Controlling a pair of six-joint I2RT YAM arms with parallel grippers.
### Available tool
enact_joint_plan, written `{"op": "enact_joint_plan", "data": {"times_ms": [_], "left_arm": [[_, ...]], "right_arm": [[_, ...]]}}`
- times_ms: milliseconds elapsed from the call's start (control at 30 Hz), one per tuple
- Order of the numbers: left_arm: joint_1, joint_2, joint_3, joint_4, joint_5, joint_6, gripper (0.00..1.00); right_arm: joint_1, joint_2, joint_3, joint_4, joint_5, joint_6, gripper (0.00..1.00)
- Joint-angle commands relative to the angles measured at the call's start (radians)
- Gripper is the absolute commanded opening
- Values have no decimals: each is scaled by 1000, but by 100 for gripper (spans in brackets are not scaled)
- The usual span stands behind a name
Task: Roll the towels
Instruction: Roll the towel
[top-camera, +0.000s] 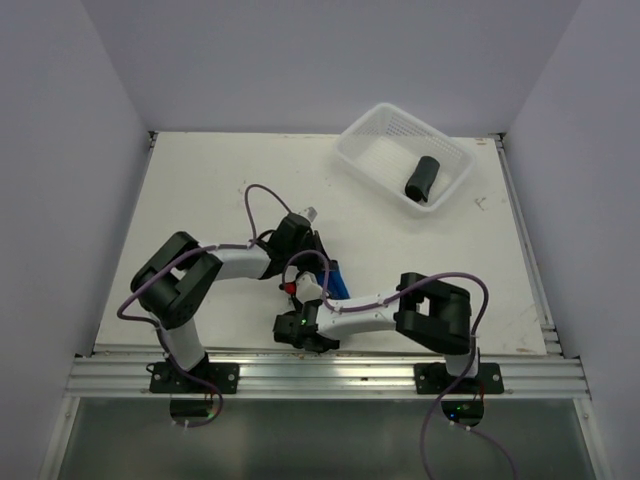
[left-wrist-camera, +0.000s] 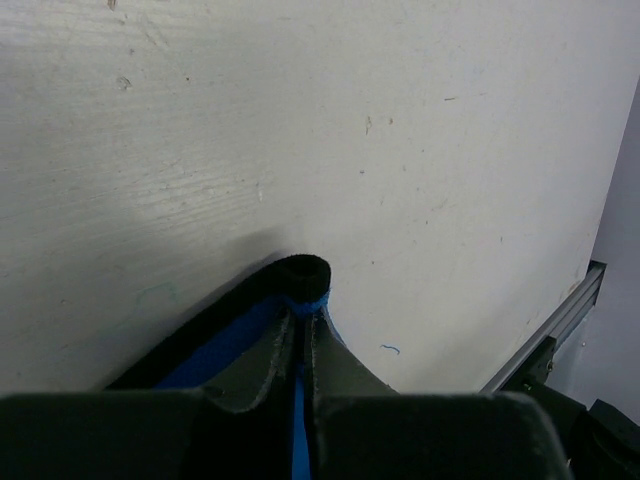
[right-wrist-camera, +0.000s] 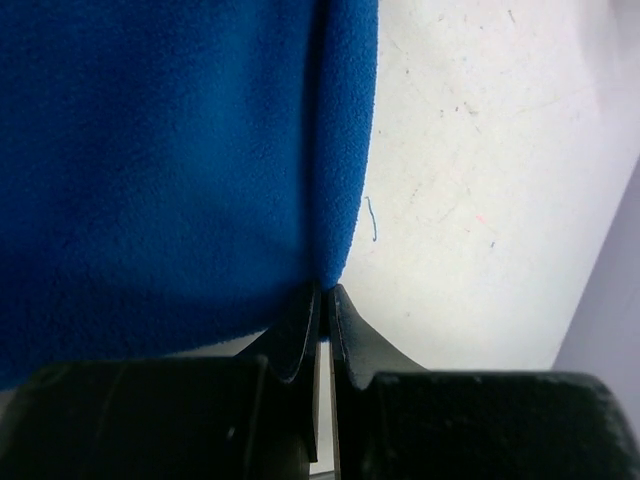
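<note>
Left claw (left-wrist-camera: 300, 322) is clamped shut on the black-edged corner of the blue towel (left-wrist-camera: 230, 345), pinching a little hump of it just off the table (left-wrist-camera: 300, 120). In the middle, the right claw (right-wrist-camera: 322, 292) is also shut on the same towel, right at its edge. Over on the right, a dark rolled towel (top-camera: 421, 178) is sitting in the white basket (top-camera: 358, 128), so that one looks done.

My worry: both grips only have a thin bit of edge, so any uneven pull could let the cloth slip out or skew the roll. The wrists are also packed really close together, so a bump or cable snag seems possible.
</note>
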Motion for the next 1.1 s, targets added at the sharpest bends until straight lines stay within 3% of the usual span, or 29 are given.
{"op": "enact_joint_plan", "data": {"times_ms": [0,300,667,800,900,1067], "left_arm": [[31,-44,1,72,-75,24,0],[31,-38,-81,42,-161,50,0],[31,7,-152,27,-210,88,0],[31,13,-164,15,-224,96,0],[31,17,-193,39,-224,93,0],[30,17,-229,85,-228,82,0]], "right_arm": [[33,57,36,-172,6,21,0],[100,139,74,-103,-44,-60,0],[149,200,116,-138,-41,-78,0],[166,223,128,-158,-34,-72,24],[169,169,110,-134,-31,-51,36],[169,2,51,-39,-12,-31,46]]}}
